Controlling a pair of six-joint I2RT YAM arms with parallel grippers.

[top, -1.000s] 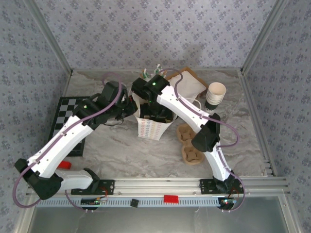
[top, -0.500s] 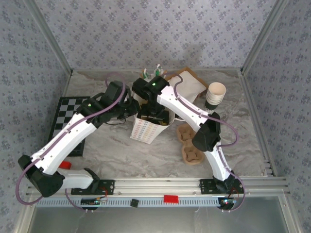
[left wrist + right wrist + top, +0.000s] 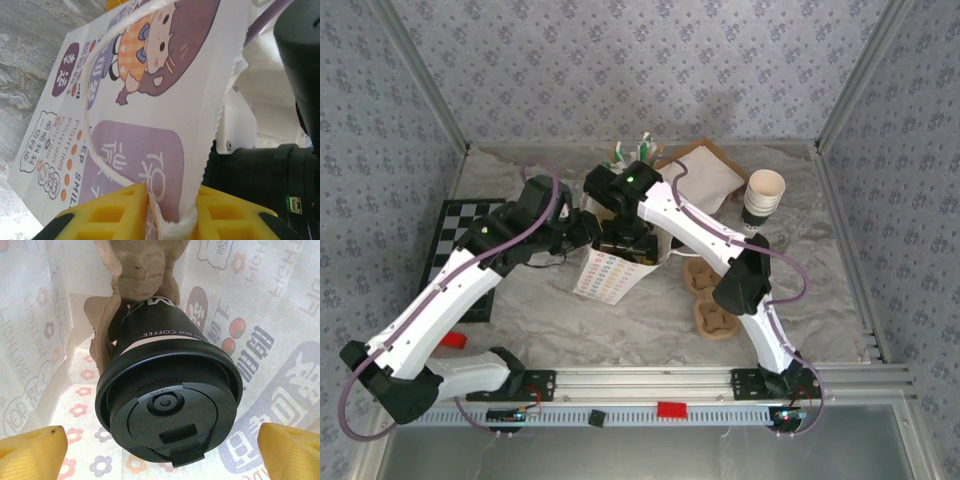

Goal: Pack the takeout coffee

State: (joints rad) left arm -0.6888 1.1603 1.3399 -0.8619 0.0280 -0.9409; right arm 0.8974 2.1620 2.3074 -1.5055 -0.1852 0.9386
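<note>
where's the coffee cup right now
In the right wrist view the coffee cup sits in the cardboard carrier inside the paper bag, ahead of the right gripper.

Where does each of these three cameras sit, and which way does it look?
Top external: fixed above and behind the arms, looking down on the table; both arms show, meeting at the paper bag.
Left wrist: on the left arm, looking along the left gripper, partly open around the bag's edge.
Right wrist: on the right arm, looking into the bag at the coffee cup in its cardboard carrier; the right gripper is open, yellow fingertips at the bottom corners.
Shared: all three show the bag.
</note>
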